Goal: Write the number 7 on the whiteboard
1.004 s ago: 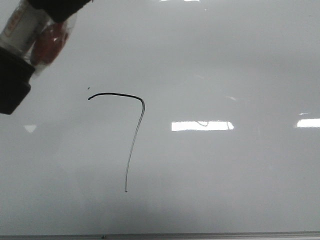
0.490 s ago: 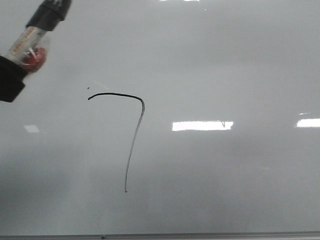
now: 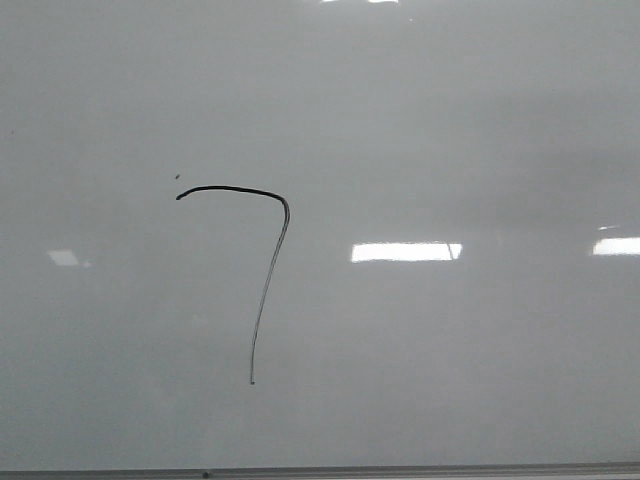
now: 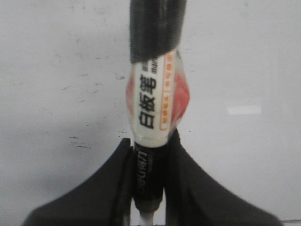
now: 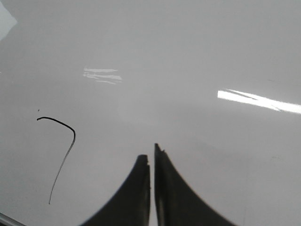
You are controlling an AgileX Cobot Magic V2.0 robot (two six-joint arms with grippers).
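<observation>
The number 7 (image 3: 268, 262) is drawn in thin black marker on the whiteboard (image 3: 450, 130), left of the middle in the front view; it also shows in the right wrist view (image 5: 63, 150). My left gripper (image 4: 149, 146) is shut on a black-and-white marker (image 4: 153, 103) with red and Chinese print; its black end points away over the board (image 4: 244, 56). My right gripper (image 5: 151, 153) is shut and empty above the board (image 5: 188, 70), to the right of the 7. Neither gripper shows in the front view.
A tiny dark speck (image 3: 178, 177) lies just above the 7's top bar. A thin grey metal edge strip (image 3: 400, 471) runs along the board's near edge. Bright rectangular light reflections (image 3: 405, 251) lie on the board.
The left gripper with the marker, at the upper left of the front view before, has moved up and left out of that view. The 7 is unchanged.
</observation>
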